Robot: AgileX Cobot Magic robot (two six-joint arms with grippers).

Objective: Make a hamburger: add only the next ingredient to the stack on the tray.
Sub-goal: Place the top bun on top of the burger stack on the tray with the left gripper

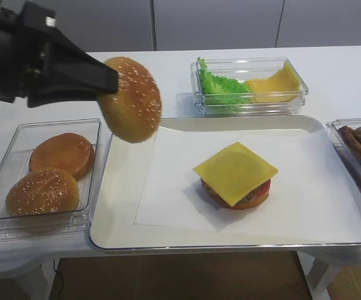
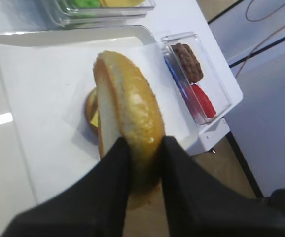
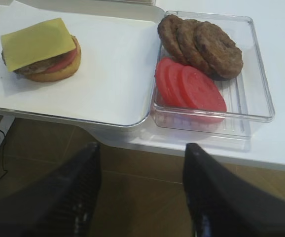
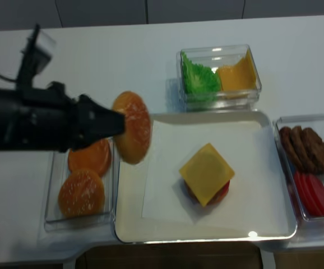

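My left gripper (image 1: 108, 84) is shut on a sesame-seeded bun top (image 1: 132, 99), holding it on edge in the air over the left rim of the cream tray (image 1: 115, 215). In the left wrist view the bun top (image 2: 127, 106) stands pinched between the black fingers (image 2: 108, 173). The stack (image 1: 237, 175) sits mid-tray on white paper, with the square yellow cheese slice on top of tomato, patty and bun base. My right gripper (image 3: 140, 163) is open and empty, hanging off the table's front edge, with the stack (image 3: 41, 49) far to its upper left.
A clear box (image 1: 18, 181) left of the tray holds a seeded bun (image 1: 42, 192) and a smooth bun (image 1: 63, 154). Behind the tray a box (image 1: 249, 87) holds lettuce and cheese slices. On the right a box (image 3: 251, 74) holds patties (image 3: 201, 44) and tomato slices (image 3: 189, 89).
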